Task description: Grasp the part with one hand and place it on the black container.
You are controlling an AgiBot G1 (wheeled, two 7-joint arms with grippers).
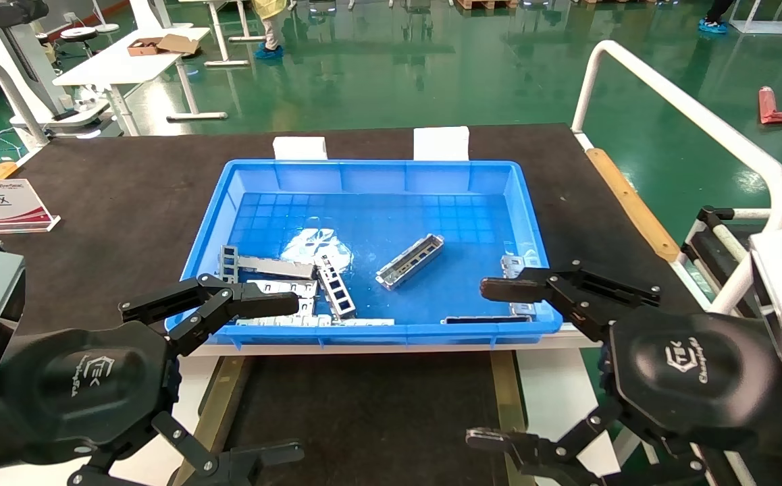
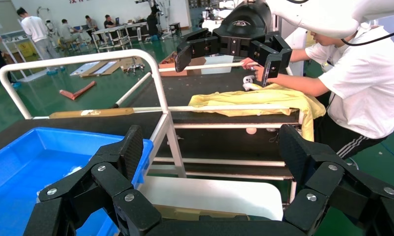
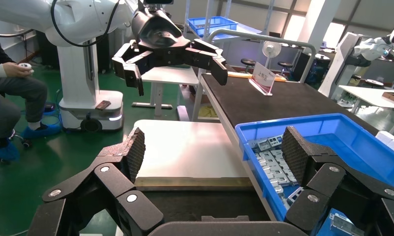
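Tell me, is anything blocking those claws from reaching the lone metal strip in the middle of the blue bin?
Nothing visible does. The part lies alone on the blue crate floor, uncovered. The left gripper and right gripper hang open at the crate's near corners. Only its near wall lies between, and reaching from above would clear it.

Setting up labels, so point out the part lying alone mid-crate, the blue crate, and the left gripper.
part point(image 1: 410, 260), head view, middle of the strip.
blue crate point(image 1: 371, 167), head view, far rim.
left gripper point(image 1: 229, 378), head view, midway between fingertips.
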